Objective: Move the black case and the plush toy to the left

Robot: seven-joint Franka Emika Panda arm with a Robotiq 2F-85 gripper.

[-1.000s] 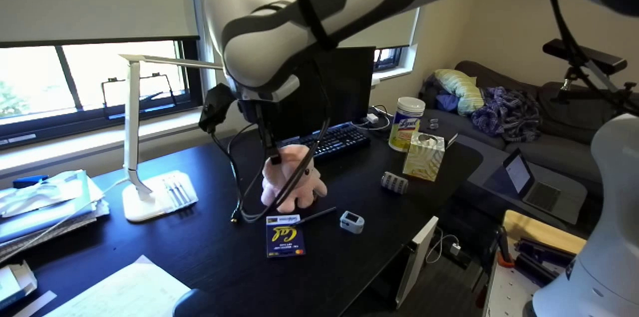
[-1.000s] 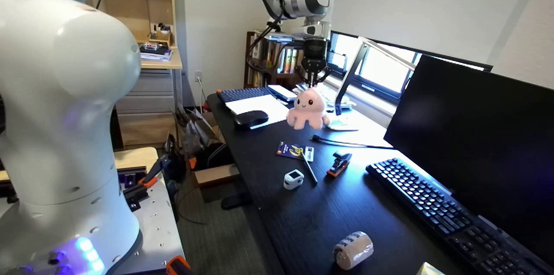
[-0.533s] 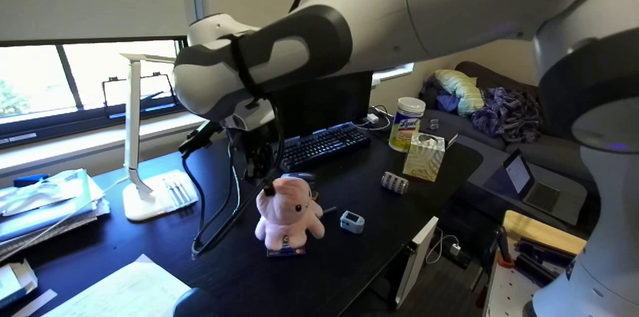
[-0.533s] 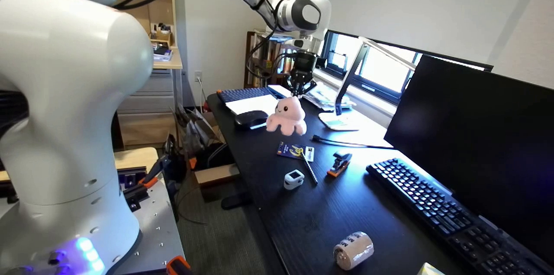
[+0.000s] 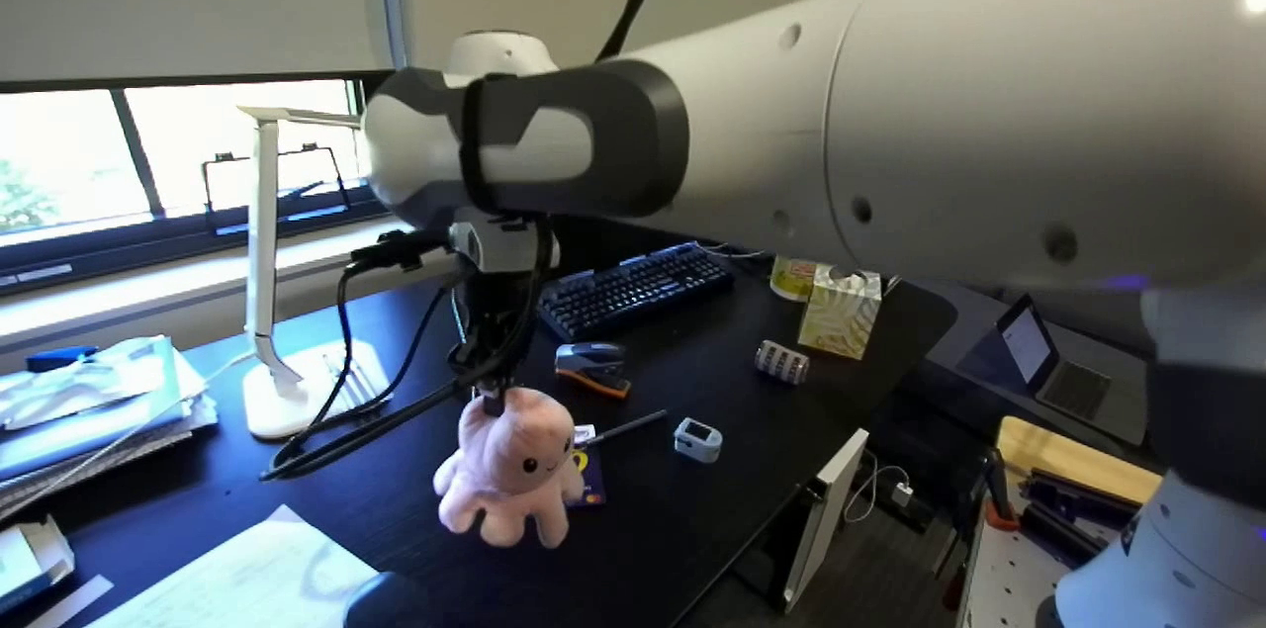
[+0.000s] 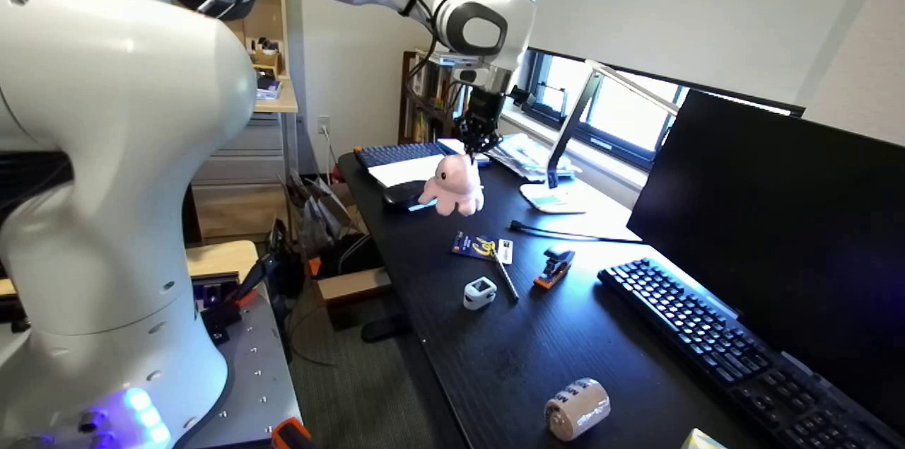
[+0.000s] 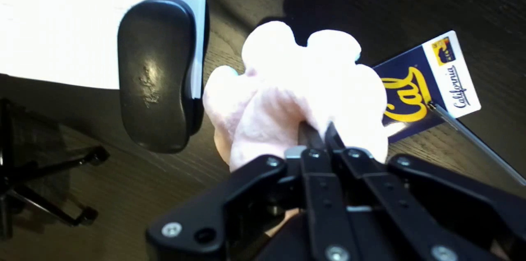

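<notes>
Plush toy (image 5: 509,470) hangs over the desk (image 6: 509,350), toward its robot-side edge; how high, I cannot tell. The gripper (image 7: 321,134) is closed down, its tips nearly meeting on a pinch of fabric at the top of the head, and it holds nothing else. Seen from the wrist, the black case (image 7: 158,76) lies just beside the toy, partly over a sheet of paper (image 7: 61,26), near the robot-side edge and toward the desk's end at the robot's left. A card (image 7: 425,84) lies on the toy's other side, the tip of a pen (image 7: 476,142) on it. My judgement is that the case is done, since it already sits toward that left end, and that the toy is halfway: gripped but not yet put down. Lowering it and letting go would be what is left. The wrist view gives the case whole, with faint lettering, but bleaches the toy and shows no face; an exterior view cuts the case (image 5: 384,600) to one rounded end yet catches eyes and a smile. A small keyboard (image 6: 399,154) at the left-end corner appears only in an exterior view.
</notes>
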